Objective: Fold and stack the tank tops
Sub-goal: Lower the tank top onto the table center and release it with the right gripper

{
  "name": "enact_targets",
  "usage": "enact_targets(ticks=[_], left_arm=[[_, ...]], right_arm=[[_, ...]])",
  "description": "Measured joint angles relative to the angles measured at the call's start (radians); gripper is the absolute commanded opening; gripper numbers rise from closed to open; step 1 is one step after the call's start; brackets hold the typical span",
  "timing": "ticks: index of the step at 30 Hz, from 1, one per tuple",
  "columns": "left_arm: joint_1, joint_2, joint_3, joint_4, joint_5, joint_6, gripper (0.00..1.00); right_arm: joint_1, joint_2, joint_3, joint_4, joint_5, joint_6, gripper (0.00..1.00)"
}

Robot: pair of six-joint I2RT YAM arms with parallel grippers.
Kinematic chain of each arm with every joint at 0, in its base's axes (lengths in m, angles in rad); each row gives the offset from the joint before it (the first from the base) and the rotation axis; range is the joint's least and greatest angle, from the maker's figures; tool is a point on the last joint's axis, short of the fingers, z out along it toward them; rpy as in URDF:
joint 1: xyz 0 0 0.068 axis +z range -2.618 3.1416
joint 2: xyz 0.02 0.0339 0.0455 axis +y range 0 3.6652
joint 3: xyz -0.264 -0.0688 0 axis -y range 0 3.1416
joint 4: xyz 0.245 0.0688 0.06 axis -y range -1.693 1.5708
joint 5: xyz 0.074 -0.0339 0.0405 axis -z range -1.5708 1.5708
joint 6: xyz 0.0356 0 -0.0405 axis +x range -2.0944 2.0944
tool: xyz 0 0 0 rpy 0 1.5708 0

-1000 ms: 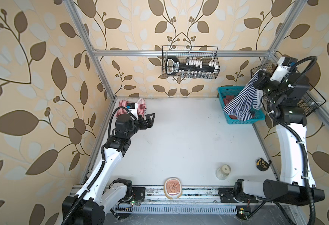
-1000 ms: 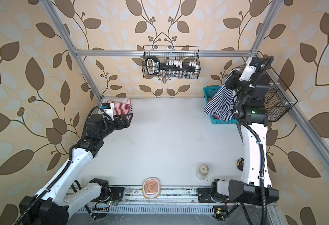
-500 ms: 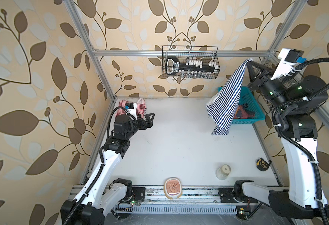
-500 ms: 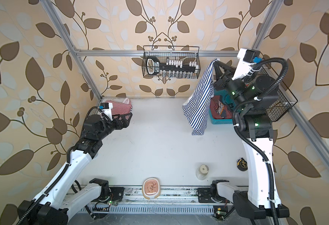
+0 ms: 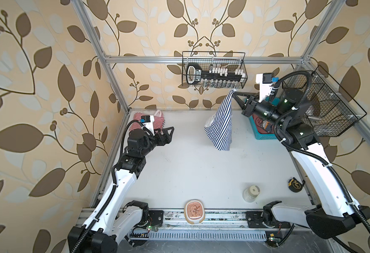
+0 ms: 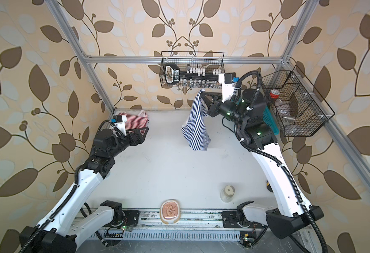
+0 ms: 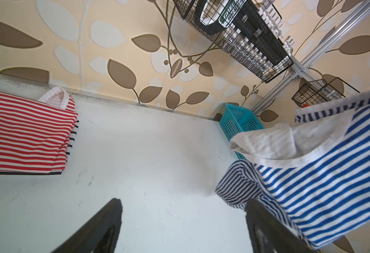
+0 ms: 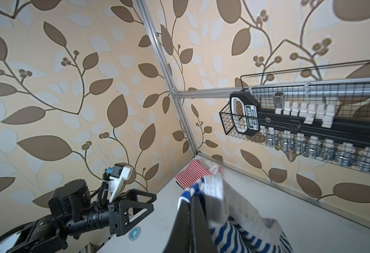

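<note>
Our right gripper (image 5: 234, 93) is clamped on one edge of the navy-striped top (image 5: 220, 129). It holds the top up in the air just beside the blue basket (image 5: 265, 137), on the side toward the middle of the table (image 5: 190, 170). The cloth hangs in one long drape, and we cannot tell whether its lower end touches the table. Inside the basket lies a second garment, the dusty red top (image 5: 259, 122). The third, the red-and-white striped top (image 7: 21, 131), lies folded in the back corner, well apart from the basket. A dark-striped edge shows beneath it, and we cannot tell what that belongs to.

Our left gripper (image 5: 169, 134) hovers on that same far side from the basket, its jaws spread wide with nothing between them.

Toward the front from the basket we count one jar (image 5: 251, 192), one tape measure (image 5: 296, 185) and one pink dish (image 5: 194, 211). Two wire racks hang on the frame: one (image 5: 213, 70) along the back rail, one (image 5: 324, 105) just beside the basket.
</note>
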Motion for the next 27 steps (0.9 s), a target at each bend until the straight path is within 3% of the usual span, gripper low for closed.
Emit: enact_targets(ticks=[6,13,19,22,27], left_arm=[[0.0,-0.01,0.0,-0.018,0.0,0.003,0.87],[0.0,-0.033,0.0,-0.049,0.0,0.019,0.66],[-0.006,-0.035,0.0,-0.068,0.0,0.017,0.39],[-0.006,-0.034,0.0,-0.078,-0.001,0.01,0.3],[-0.009,-0.018,0.0,-0.084,0.001,-0.011,0.26]], right_arm=[[0.127,0.086,-0.1,-0.044,0.057,-0.003,0.0],[0.189,0.277,-0.145,-0.105,0.119,0.014,0.0],[0.196,0.365,-0.087,-0.151,0.214,0.034,0.0],[0.208,0.363,-0.042,-0.148,0.251,0.037,0.0],[0.214,0.435,0.118,-0.158,0.268,0.032,0.0]])
